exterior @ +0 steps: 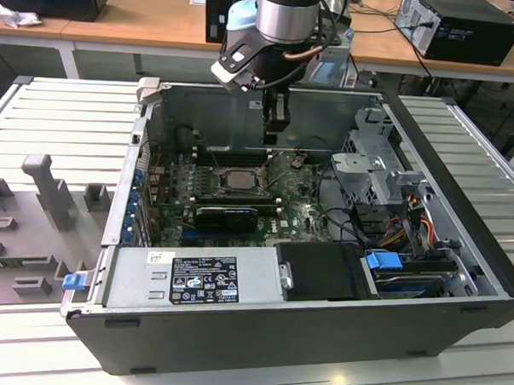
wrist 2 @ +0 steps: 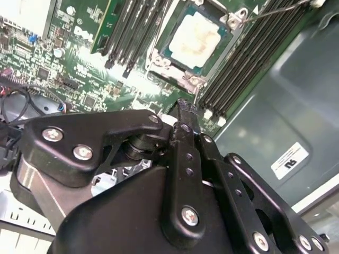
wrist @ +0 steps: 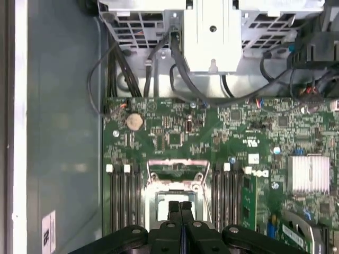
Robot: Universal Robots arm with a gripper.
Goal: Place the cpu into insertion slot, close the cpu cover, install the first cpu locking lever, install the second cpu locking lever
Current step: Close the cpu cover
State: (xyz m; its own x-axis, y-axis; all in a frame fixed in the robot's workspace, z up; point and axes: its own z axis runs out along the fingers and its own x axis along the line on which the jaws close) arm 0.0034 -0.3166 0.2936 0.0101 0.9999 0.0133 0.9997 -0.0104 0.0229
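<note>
1. The cpu [wrist 2: 198,36] lies flat in the insertion slot [wrist 2: 159,59]. The slot is in the middle of the green board [exterior: 290,213], inside the open computer box [exterior: 461,210].
2. The cpu cover [wrist 2: 229,33] looks to be down flat around the cpu. The cpu's pale top shows through its window.
3. The tool [exterior: 272,140] hangs above the board, close by the slot. Its two fingers [wrist: 185,207] are pressed together and hold nothing. I cannot see it touching anything.
4. So I think the first two jobs are done, and the job in hand is the first locking lever. A thin metal lever [wrist 2: 275,10] runs out from one corner of the slot and looks not tucked down yet.
5. That job calls for a slow, sure push on a very thin rod. The tip has to meet it squarely so it does not slip off.
6. Edges to mind: the long black memory slots [wrist 2: 249,53] stand close on both sides of the slot, and the box's back wall [exterior: 209,114] is near the tool. A wide swing could bump them.
7. Open room: the box has no lid on, so the way straight up is free. The wires and the metal drive cage [exterior: 369,155] sit toward the exterior view's right, well apart from the slot.
8. The box stands on a ribbed metal table [exterior: 38,115].
</note>
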